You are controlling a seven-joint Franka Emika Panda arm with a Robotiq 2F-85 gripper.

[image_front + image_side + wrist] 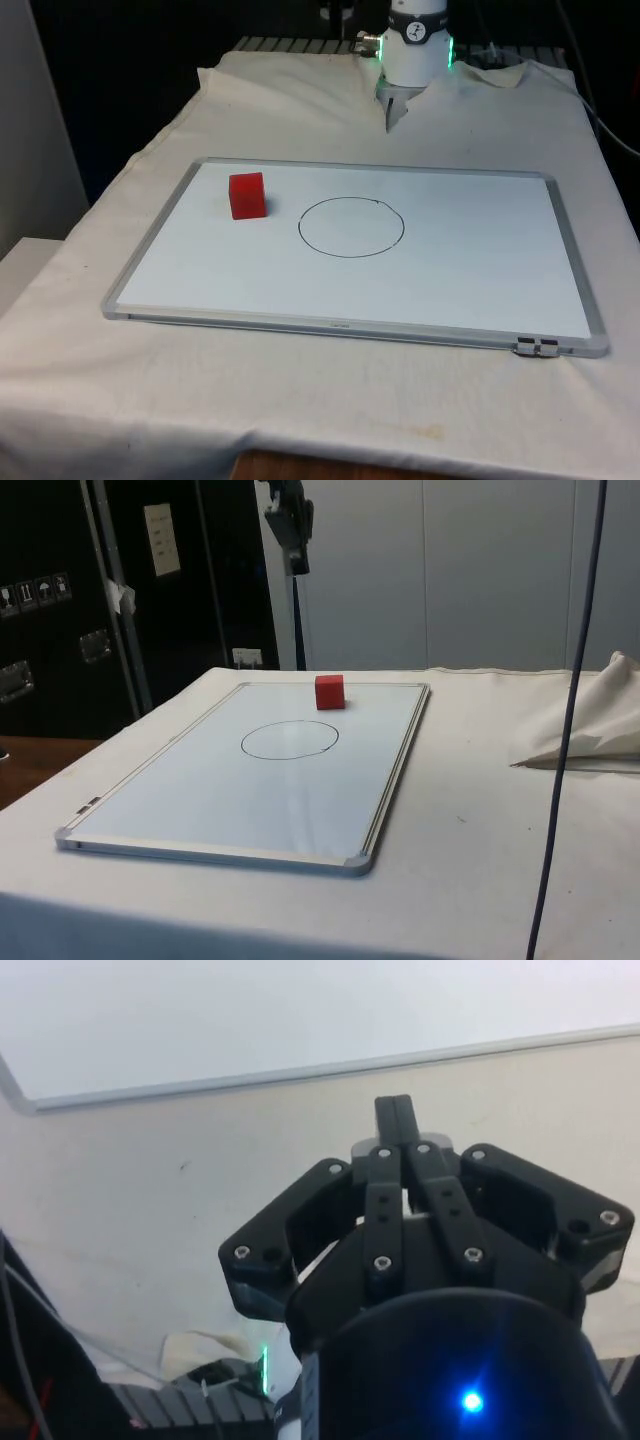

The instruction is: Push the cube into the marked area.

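Nearest, the whiteboard (480,290) lies flat on the cloth-covered counter (300,400), probably so that a cube can slide easily across it. On it the red cube (247,195) sits just outside the drawn circle (351,227), towards the front view's left, so the push is not yet done. Farther back, the tool (395,1120) hangs above the cloth beyond the board's far edge, fingers pressed together, gripping nothing. Black hard cases stand behind.
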